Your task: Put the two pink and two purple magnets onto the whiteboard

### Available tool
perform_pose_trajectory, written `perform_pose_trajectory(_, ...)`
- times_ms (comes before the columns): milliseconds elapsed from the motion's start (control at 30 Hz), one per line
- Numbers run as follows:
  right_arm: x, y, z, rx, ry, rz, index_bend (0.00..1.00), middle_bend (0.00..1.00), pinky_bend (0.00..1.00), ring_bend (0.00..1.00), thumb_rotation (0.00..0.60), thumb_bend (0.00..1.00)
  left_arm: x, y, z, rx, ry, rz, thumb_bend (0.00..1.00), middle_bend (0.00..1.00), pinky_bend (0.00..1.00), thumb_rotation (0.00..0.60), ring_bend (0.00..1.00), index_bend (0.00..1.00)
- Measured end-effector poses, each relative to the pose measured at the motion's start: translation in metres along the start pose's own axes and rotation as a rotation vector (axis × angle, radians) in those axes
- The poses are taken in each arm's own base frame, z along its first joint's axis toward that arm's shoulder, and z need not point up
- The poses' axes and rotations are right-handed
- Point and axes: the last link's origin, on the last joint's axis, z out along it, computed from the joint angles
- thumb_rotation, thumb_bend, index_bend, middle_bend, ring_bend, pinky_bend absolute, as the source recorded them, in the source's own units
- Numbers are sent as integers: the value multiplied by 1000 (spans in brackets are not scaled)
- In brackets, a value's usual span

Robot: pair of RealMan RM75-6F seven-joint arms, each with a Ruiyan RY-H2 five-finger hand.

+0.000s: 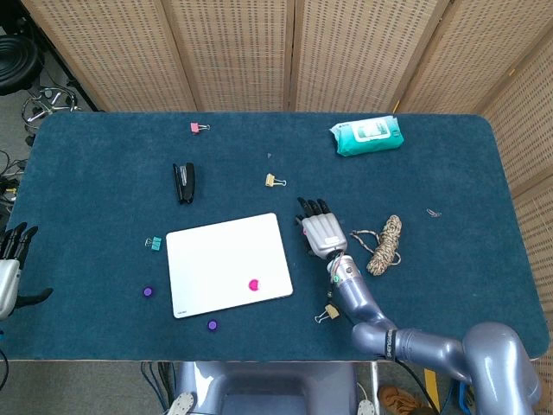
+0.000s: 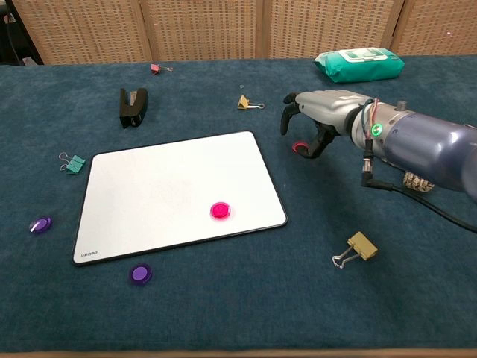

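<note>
The whiteboard (image 1: 216,259) (image 2: 156,186) lies at the table's front middle, and one pink magnet (image 1: 254,284) (image 2: 220,210) sits on it near its right front corner. My right hand (image 1: 321,232) (image 2: 324,119) hovers to the right of the board with its fingers curved down over the second pink magnet (image 2: 298,147). It holds nothing, and the thumb tip is close to that magnet. Two purple magnets (image 1: 148,292) (image 1: 212,325) (image 2: 40,224) (image 2: 139,274) lie on the cloth left of and in front of the board. My left hand (image 1: 9,270) stays at the far left edge, fingers spread and empty.
A black stapler (image 1: 184,181) (image 2: 133,106) and a yellow clip (image 1: 275,181) lie behind the board. A teal clip (image 1: 154,243) is at its left. A rope coil (image 1: 384,245) is right of my right hand, a gold clip (image 2: 356,248) in front, and a wipes pack (image 1: 367,136) far back.
</note>
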Motion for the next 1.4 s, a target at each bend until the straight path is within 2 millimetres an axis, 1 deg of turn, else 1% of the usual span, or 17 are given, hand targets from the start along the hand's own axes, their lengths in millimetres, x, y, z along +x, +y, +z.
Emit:
perform_pose_trajectory(133,-3,7,3,-7,-6,-3,256,0,0,0,600,472,-2,0,1,4,-6,4,0,0,0,600,0,0)
perform_pose_trajectory(367,-8,8,7,-1,-3,-8,251,0,0,0,600,462,-2,-1,3,11,-8,4,0,0,0,600,0,0)
perform_pose_trajectory(533,-10,8,7,3,7,-7,257,0,0,0,600,459,-3,-1,4,11,-14,4,0,0,0,600,0,0)
perform_pose_trajectory(933,-17,19,12,-23,3,-10,276,0,0,0,600,460,-3,-2,4,16,-13,2,0,0,0,600,0,0)
perform_pose_trajectory(1067,-18,18,13,-17,6,-3,301,0,0,0,600,459,-2,-2,4,19,-13,0,0,0,0,600,0,0)
perform_pose_trajectory(1400,-22,15,16,-7,5,5,325,0,0,0,600,460,-3,-3,5,22,-14,-2,0,0,0,600,0,0)
